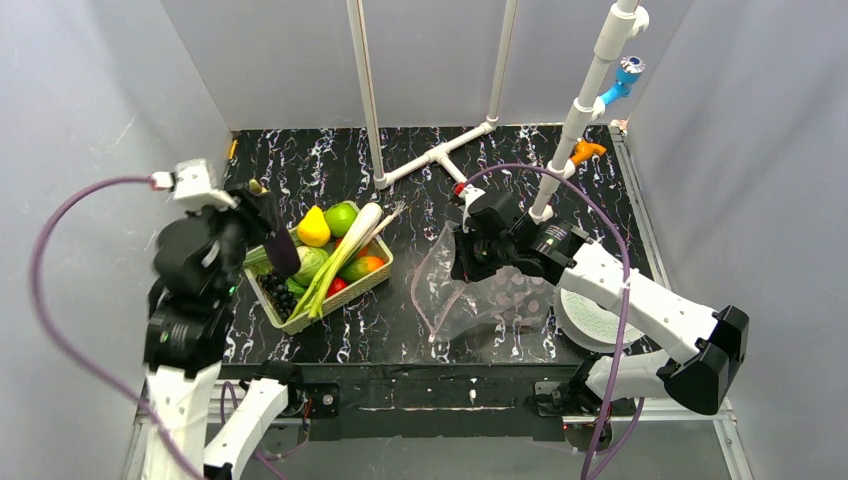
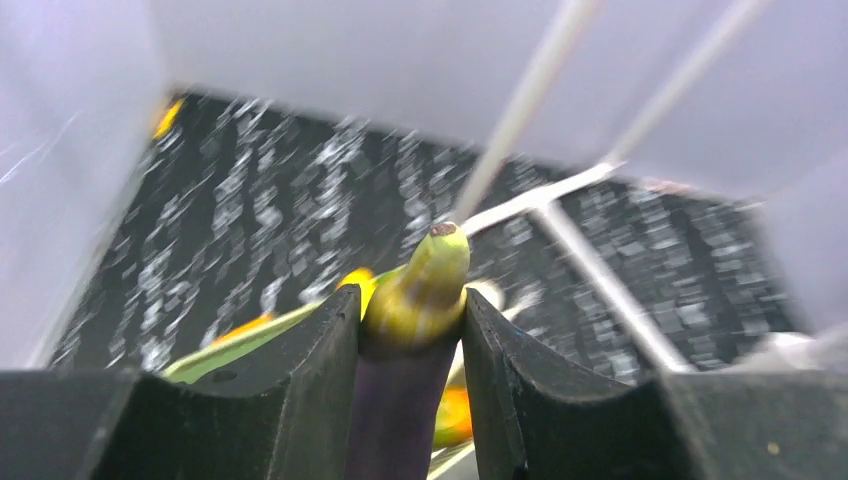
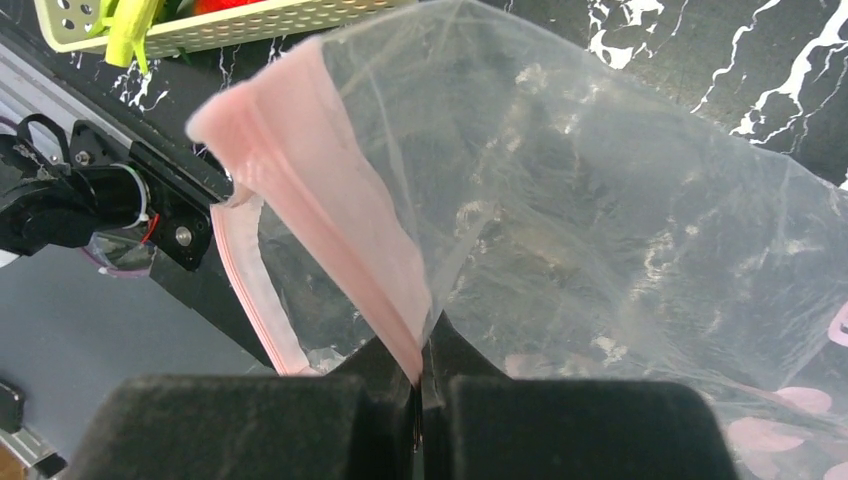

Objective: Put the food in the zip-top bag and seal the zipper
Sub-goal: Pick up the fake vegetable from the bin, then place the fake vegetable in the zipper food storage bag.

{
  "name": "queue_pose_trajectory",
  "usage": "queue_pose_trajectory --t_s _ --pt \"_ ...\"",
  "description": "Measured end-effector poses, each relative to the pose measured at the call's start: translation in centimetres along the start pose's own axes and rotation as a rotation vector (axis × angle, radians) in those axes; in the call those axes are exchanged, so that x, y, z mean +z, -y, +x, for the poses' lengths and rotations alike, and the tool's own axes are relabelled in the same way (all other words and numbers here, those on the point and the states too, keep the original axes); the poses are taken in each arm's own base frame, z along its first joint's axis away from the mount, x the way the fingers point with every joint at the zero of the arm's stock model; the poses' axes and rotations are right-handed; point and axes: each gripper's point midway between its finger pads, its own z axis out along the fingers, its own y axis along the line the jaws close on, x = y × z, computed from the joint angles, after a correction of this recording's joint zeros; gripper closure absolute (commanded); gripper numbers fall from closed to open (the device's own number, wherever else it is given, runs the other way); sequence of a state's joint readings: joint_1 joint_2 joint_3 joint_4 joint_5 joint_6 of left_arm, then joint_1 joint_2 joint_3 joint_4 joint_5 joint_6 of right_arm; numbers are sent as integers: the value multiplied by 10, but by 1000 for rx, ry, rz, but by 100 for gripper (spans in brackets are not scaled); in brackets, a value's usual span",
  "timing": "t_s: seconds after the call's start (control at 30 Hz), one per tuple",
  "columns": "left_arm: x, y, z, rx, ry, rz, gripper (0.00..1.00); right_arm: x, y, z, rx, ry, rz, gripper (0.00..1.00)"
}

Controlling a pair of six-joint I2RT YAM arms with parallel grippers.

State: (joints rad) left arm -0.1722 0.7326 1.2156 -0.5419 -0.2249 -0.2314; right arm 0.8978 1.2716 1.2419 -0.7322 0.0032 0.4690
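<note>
Your right gripper (image 3: 420, 378) pinching pink zipper (image 3: 330, 210), clear bag (image 3: 620, 230) sagging beyond it, left gripper (image 2: 408, 302) clamped on purple, green-capped eggplant (image 2: 395, 400).

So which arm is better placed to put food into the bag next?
Left. The left pincer grips an eggplant, lifted above the basket. The right pincer is shut on the bag's zipper edge, holding the mouth open.

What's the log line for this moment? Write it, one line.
left hand: shut on eggplant, over basket | right hand: shut on zipper strip, bag mouth lifted | bag contents: none seen
</note>
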Motion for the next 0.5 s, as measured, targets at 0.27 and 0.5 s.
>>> queue_pose_trajectory --t_s 0.27,0.5 --pt "-70 116 -64 -292 219 702 100 3 -17 1 28 -21 -83 99" --pt "-35 173 12 -532 -59 997 100 1 -32 -5 52 -9 -156 99"
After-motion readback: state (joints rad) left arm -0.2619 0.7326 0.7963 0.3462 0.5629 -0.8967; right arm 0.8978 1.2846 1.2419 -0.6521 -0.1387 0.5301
